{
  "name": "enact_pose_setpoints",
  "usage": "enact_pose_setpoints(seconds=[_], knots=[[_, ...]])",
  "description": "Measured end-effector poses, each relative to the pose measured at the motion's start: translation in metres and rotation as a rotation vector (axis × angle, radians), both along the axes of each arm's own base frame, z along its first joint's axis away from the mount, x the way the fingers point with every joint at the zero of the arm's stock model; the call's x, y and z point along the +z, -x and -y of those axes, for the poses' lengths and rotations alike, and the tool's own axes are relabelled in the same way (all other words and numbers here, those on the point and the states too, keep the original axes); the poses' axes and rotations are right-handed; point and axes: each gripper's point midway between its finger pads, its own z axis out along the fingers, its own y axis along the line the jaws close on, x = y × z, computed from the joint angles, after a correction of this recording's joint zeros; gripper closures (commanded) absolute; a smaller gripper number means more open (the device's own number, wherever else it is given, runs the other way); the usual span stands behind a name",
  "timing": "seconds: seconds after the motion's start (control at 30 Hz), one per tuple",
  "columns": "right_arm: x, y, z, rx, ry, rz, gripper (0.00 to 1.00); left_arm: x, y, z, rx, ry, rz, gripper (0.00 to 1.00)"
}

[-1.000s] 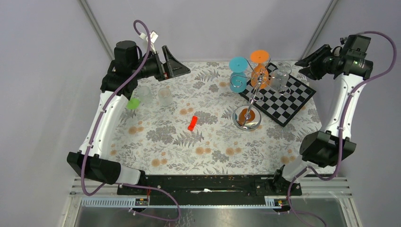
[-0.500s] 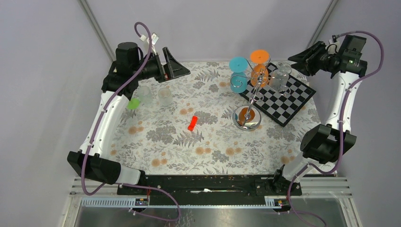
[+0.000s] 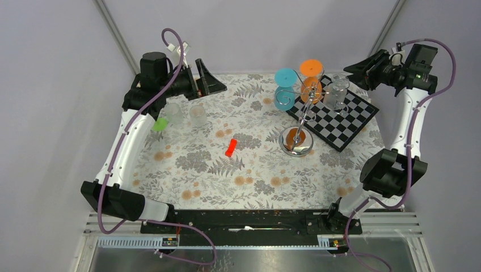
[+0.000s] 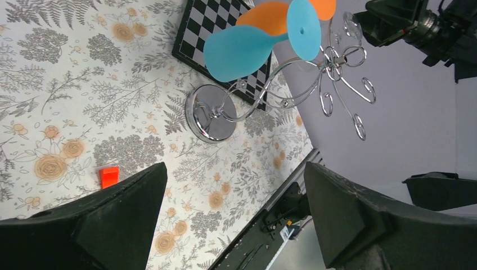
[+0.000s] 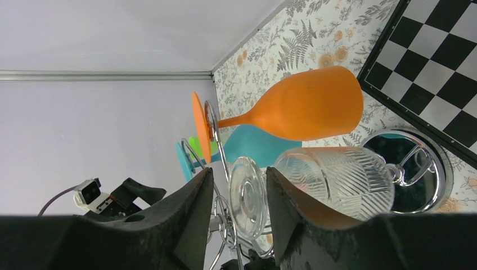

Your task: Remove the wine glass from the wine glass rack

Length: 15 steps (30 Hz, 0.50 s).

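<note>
Top view: wine glass rack [image 3: 296, 141] stands far right; clear wine glass [image 3: 336, 93] hangs on it.
Left wrist: left gripper [image 4: 234, 169] fingers spread wide, empty.
Right wrist: right gripper [image 5: 239, 180] fingers part-open, flanking the glass's foot; contact unclear.

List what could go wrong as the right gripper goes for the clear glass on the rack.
1. The right gripper is lined up on the thin foot of the clear wine glass; a grip on that smooth disc may slip.
2. The orange glass and teal glass hang close beside it, so pulling it out could knock them.
3. The wine glass rack stands on a thin pole and small round base; a sideways tug might tip it.
</note>
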Motion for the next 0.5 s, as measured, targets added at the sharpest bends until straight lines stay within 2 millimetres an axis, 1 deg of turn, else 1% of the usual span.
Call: enact_pose_setpoints(seconds=[0.27, 0.5], knots=[[0.011, 0.006, -0.003, -0.002, 0.017, 0.044, 0.53, -0.006, 0.0, -0.003, 0.011, -0.027, -0.008, 0.01], [0.006, 0.013, -0.005, -0.007, 0.005, 0.03, 0.54, -0.009, 0.0, -0.004, 0.012, -0.035, -0.013, 0.01]])
